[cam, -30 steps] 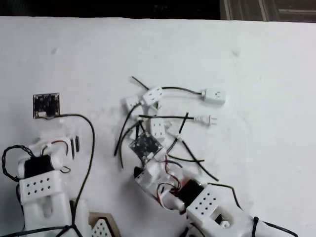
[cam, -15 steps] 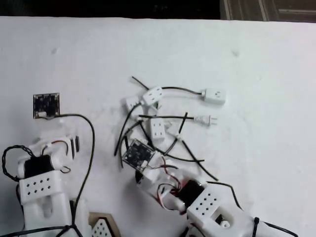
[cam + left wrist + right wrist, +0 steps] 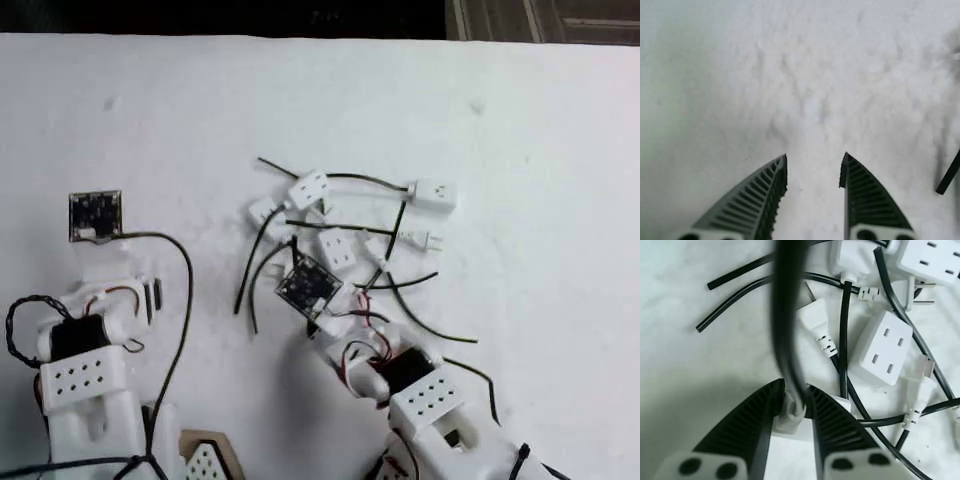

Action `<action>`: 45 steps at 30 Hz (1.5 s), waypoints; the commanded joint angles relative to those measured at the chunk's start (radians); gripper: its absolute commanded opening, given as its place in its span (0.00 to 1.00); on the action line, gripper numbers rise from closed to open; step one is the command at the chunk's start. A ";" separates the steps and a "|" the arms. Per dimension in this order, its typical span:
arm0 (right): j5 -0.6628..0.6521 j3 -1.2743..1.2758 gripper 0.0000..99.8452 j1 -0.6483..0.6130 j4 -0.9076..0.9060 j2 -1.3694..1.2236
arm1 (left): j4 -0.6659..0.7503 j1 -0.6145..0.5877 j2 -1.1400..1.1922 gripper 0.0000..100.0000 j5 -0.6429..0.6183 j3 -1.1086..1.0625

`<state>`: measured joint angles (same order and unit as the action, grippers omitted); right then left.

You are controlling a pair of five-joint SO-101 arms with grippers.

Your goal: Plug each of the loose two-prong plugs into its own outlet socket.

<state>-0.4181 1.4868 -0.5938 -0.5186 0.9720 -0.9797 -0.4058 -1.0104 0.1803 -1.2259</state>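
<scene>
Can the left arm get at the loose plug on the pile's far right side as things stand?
Probably not: the loose plug lies beyond the cable tangle and the right arm, both between it and the open left end effector.

hidden: plug (image 3: 790,417) mostly behind jaws; cut off: outlet (image 3: 935,255); blurred: cable (image 3: 785,315)

Smooth plastic plug (image 3: 786,419) and socket (image 3: 881,347) on rough matt cloth (image 3: 805,75).

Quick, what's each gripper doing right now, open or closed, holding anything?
Left gripper: open, empty, over the table.
Right gripper: closed on a white plug with a black cord.
</scene>
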 commanded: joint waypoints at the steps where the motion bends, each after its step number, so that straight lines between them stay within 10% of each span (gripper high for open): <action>1: -0.012 0.012 0.02 0.010 0.013 -0.010 | 0.014 -0.007 -0.027 0.18 0.006 -0.003; 15: -0.008 -0.078 0.03 -0.005 -0.280 -0.010 | 0.011 -0.007 -0.027 0.18 0.006 -0.006; 22: 0.141 -0.275 0.25 -0.005 -0.550 -0.002 | 0.009 -0.007 -0.027 0.18 0.008 -0.008; 45: 0.258 -0.523 0.15 -0.082 -0.690 -0.269 | 0.015 -0.004 -0.027 0.18 0.063 -0.034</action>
<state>-0.1649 1.0280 -0.7119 -1.2306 0.7818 -0.9797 -0.4058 -1.0165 0.2355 -1.2643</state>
